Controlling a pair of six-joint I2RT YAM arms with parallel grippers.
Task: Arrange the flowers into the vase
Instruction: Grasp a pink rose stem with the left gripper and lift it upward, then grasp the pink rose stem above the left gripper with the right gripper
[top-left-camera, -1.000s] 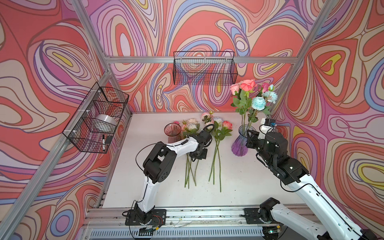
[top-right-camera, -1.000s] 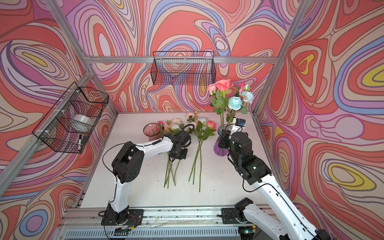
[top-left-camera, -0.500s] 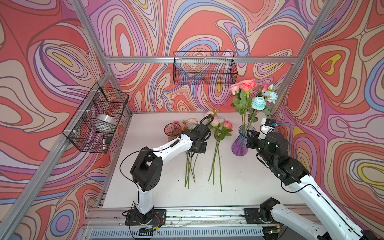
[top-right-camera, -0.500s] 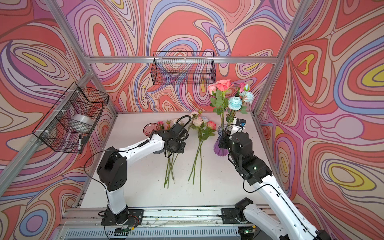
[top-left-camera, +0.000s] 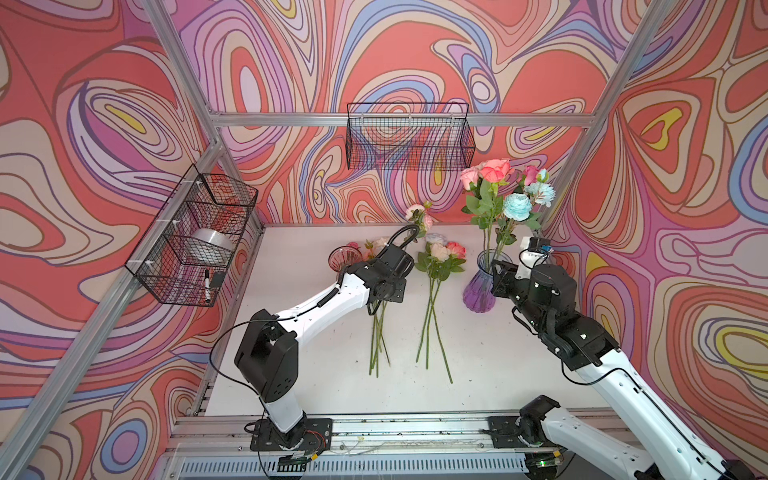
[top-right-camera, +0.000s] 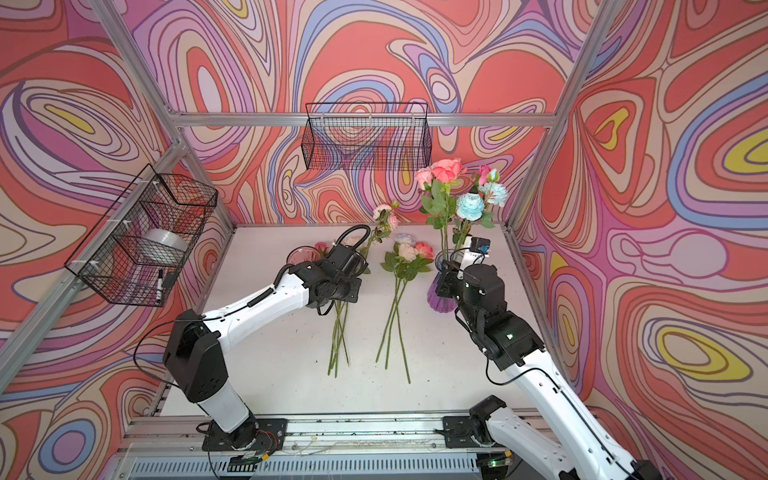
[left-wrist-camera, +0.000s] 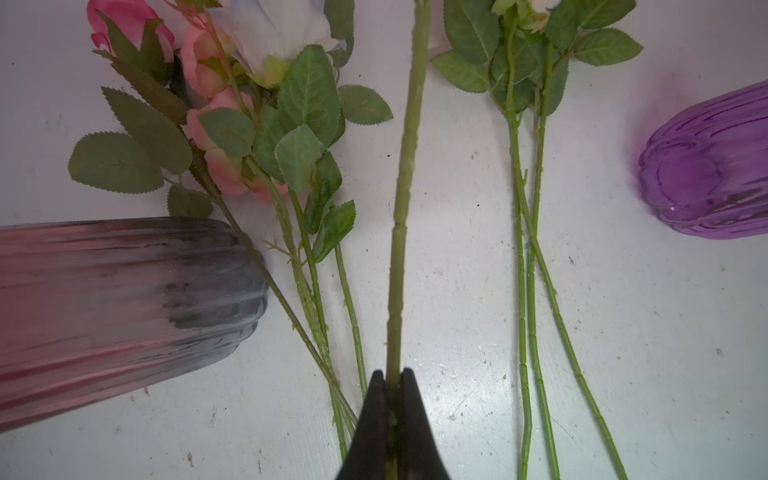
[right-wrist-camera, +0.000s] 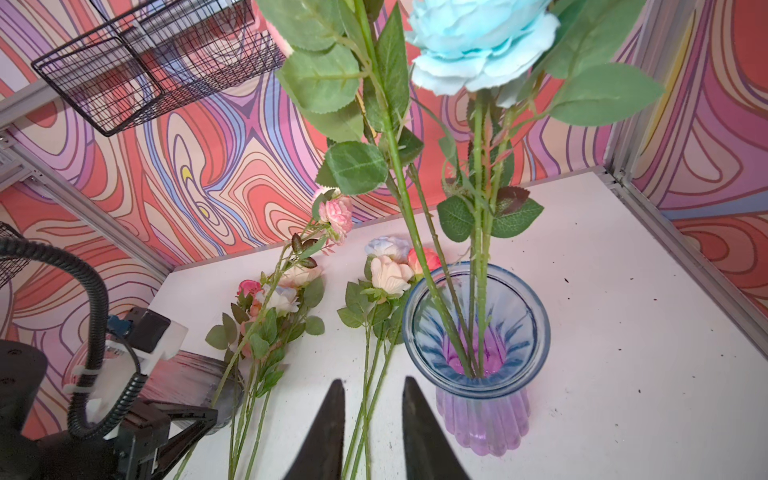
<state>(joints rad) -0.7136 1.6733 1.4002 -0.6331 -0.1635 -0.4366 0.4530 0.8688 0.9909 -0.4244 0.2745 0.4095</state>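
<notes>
Flowers (top-left-camera: 496, 189) of pink, coral and pale blue stand upright in the purple glass vase (top-left-camera: 478, 293). It sits on the white tabletop (top-left-camera: 316, 357) near the right rear corner. In the right wrist view you see their stems pass through its blue flared mouth and meet in the narrow neck.

Two loose groups lie flat on the tabletop between the two vases, blooms toward the back wall. The left group (top-left-camera: 377, 340) has stems running under the wrist of your left arm. The right group (top-left-camera: 432, 299) has three stems, with cream, coral and pale blue heads.

Your left end effector (left-wrist-camera: 390, 380) is clamped together on the lower stem of a pale pink rose (top-left-camera: 417, 212). This rose rises at a slant above the left group, its bloom clear of the tabletop. A pink ribbed vase (top-left-camera: 343, 258) stands upright just beside that end effector.

Your right end effector (right-wrist-camera: 374, 384) hangs just beside the purple glass vase, on the side facing the table's front edge. Its fingers stand apart and grip nothing.

A black wire basket (top-left-camera: 409, 137) hangs on the back wall. A second wire basket (top-left-camera: 166, 266) on the left wall holds a silvery roll (top-left-camera: 208, 249) and a marker (top-left-camera: 206, 286).
</notes>
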